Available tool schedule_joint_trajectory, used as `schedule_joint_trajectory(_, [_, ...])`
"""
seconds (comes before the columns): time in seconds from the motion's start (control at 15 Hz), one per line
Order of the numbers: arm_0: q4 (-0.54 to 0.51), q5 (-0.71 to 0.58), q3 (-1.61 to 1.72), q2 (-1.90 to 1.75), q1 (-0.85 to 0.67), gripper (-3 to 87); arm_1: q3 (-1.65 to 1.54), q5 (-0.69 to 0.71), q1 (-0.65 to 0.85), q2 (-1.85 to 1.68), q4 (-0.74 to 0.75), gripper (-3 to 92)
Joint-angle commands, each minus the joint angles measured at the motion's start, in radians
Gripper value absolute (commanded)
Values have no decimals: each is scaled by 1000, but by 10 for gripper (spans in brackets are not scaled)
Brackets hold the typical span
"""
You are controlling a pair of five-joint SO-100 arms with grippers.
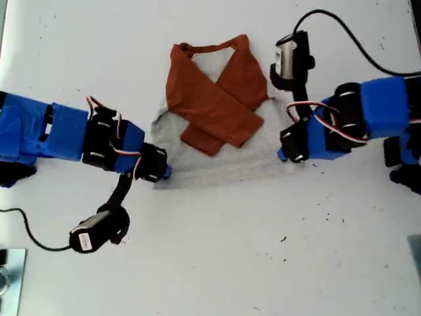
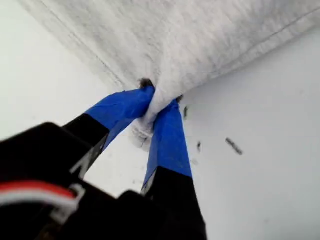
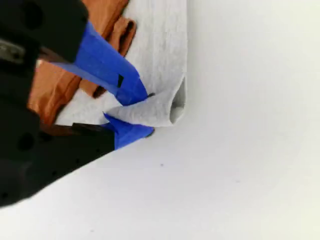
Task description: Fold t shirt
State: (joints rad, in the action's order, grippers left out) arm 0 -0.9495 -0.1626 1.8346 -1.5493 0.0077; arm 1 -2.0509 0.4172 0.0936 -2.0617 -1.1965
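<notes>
The shirt (image 1: 214, 115) lies flat in the middle of the table (image 1: 217, 263), neckline away from me in the exterior view, both orange sleeves (image 1: 217, 102) crossed over the grey body. My first gripper (image 2: 159, 107) is clamped on a pinch of grey hem at one bottom corner; its wrist view shows the cloth bunched tight between the blue jaws. My second gripper (image 3: 131, 114) is closed on the other bottom corner, where the fabric rolls into a small tube between the jaws. Which arm in the exterior view is which I can't settle from the wrist views alone. I judge the next move is to carry the hem up over the sleeves toward the neckline. My worry is uneven travel: if one arm lifts faster or higher, the fold will skew and the crossed sleeves could slide out of place. The second grip looks shallow, holding only the rolled edge, so that corner may slip free mid-lift. Dragging low could also push the whole shirt along the table.
</notes>
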Motion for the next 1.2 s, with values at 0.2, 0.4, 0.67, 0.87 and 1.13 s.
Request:
schedule_joint_trajectory(0.2, [23,176,-58,-84,265,-3,25,-169,-310,-202,-87,32])
schedule_joint_trajectory(0.4, [-2,127,-57,-216,207,-3,133,-46,-210,-166,-58,32])
schedule_joint_trajectory(0.67, [-196,-130,-43,-460,-247,-3,267,225,199,-175,-67,32])
schedule_joint_trajectory(0.87, [-115,-324,69,-405,-684,269,75,264,600,-242,160,367])
schedule_joint_trajectory(1.13, [-32,-313,278,-607,-742,246,-173,255,876,-459,-14,383])
